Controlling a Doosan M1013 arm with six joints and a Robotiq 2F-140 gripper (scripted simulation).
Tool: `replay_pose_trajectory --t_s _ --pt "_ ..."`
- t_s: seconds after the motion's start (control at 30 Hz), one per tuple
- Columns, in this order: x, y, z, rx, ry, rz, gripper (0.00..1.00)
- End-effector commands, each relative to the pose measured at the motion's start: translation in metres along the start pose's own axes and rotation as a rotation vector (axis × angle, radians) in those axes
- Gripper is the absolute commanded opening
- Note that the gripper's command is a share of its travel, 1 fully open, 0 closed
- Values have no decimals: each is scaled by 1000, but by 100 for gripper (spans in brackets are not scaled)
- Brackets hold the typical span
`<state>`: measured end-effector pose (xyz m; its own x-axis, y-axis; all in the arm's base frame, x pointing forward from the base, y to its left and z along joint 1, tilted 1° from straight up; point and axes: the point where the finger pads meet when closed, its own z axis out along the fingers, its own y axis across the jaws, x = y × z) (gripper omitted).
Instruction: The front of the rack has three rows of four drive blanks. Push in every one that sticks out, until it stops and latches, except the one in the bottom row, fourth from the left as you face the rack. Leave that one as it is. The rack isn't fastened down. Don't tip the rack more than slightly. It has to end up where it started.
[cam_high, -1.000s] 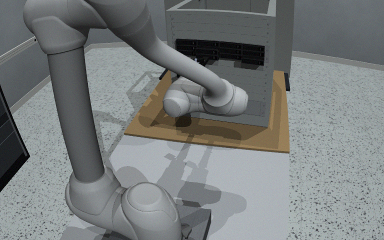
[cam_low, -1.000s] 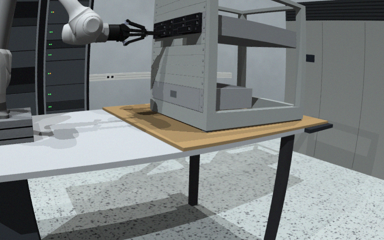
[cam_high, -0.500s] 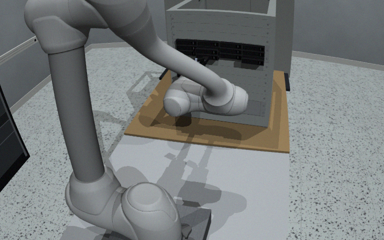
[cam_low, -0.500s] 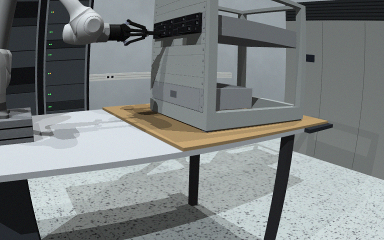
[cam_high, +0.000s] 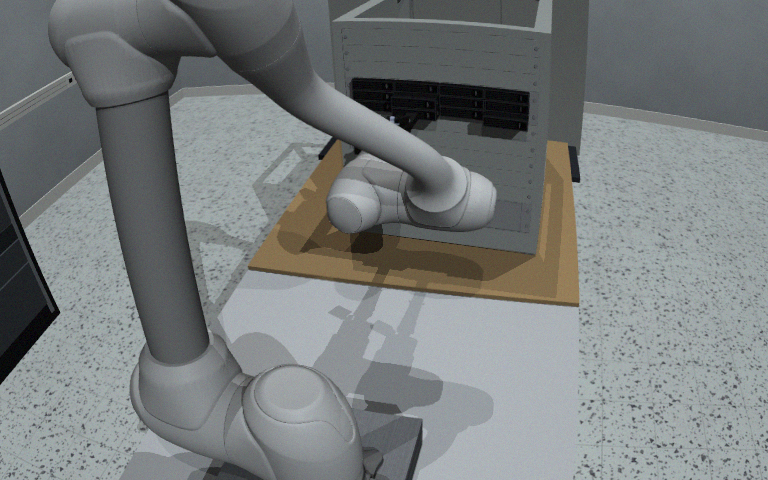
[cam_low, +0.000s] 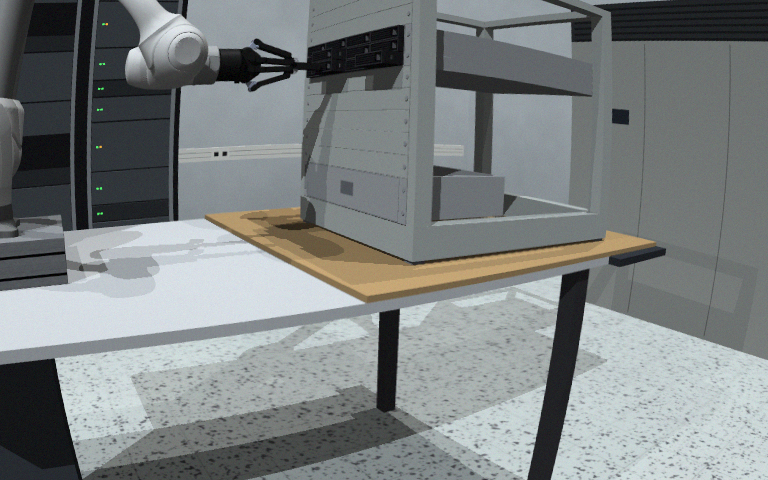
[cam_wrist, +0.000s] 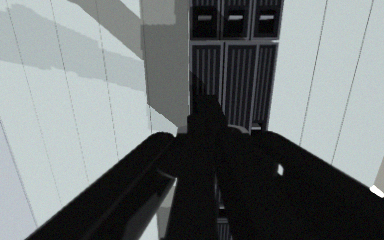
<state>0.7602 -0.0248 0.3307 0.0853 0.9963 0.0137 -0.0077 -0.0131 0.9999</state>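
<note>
The grey rack (cam_high: 441, 50) (cam_low: 362, 141) stands on a wooden board (cam_high: 419, 277) (cam_low: 396, 280). Its black drive blanks (cam_high: 481, 104) (cam_low: 362, 48) (cam_wrist: 240, 80) fill three rows high on the front. My gripper (cam_low: 299, 65) (cam_wrist: 205, 110) is shut and empty. Its tips touch the bottom row near the left end of the blanks. In the top view the arm hides most of the gripper (cam_high: 412, 116). The bottom row's fourth blank (cam_high: 505, 123) sits at the right end, away from the gripper. I cannot tell which blanks stick out.
The board lies on a white table (cam_high: 396, 367) (cam_low: 169, 294) with black legs. The arm's elbow (cam_high: 419, 195) is raised high on the side of its base, away from the rack. A dark server cabinet (cam_low: 130, 113) stands behind the arm.
</note>
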Motion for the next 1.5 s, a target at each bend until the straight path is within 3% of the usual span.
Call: replay_pose_trajectory --t_s 0.0,1.47 --pt "0 1 0 -1 0 0 10" --pt "0 1 21 -1 0 0 10"
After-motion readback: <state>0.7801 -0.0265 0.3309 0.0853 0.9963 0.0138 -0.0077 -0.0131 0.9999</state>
